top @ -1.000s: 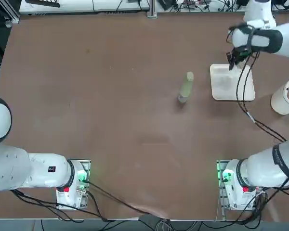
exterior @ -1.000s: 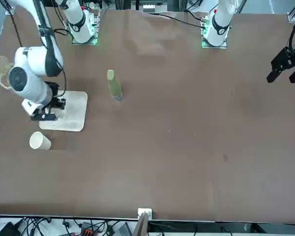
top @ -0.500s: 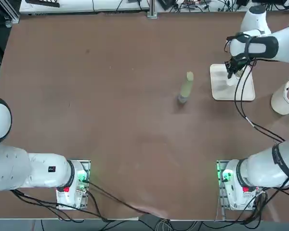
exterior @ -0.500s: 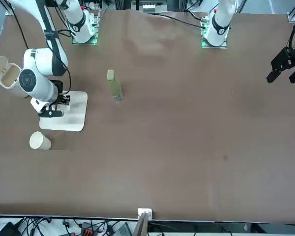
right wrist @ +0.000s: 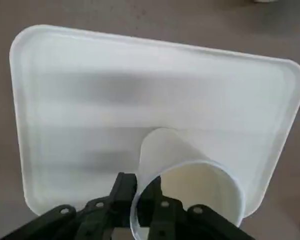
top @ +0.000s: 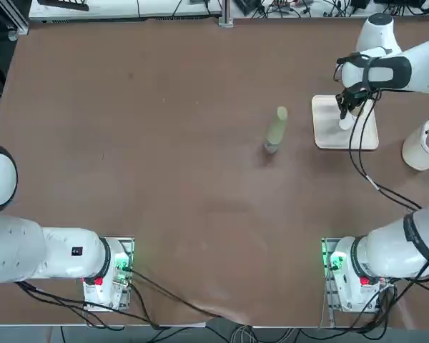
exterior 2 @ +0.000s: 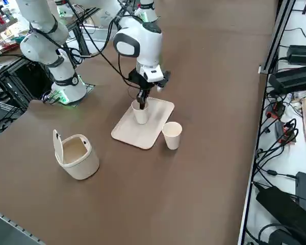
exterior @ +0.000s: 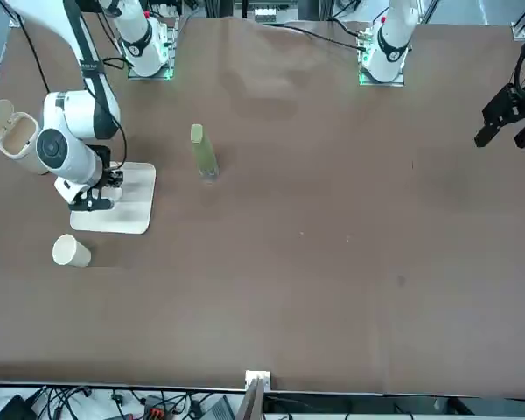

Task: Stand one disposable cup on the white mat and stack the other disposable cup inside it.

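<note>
No legible text, label, brand, number or sign appears in any view. The two paper cups, the white mat, the lidded tub, the green bottle and the bench surface are all unmarked. A small dark patch on the parked arm's base carries a mark too small to read.
</note>
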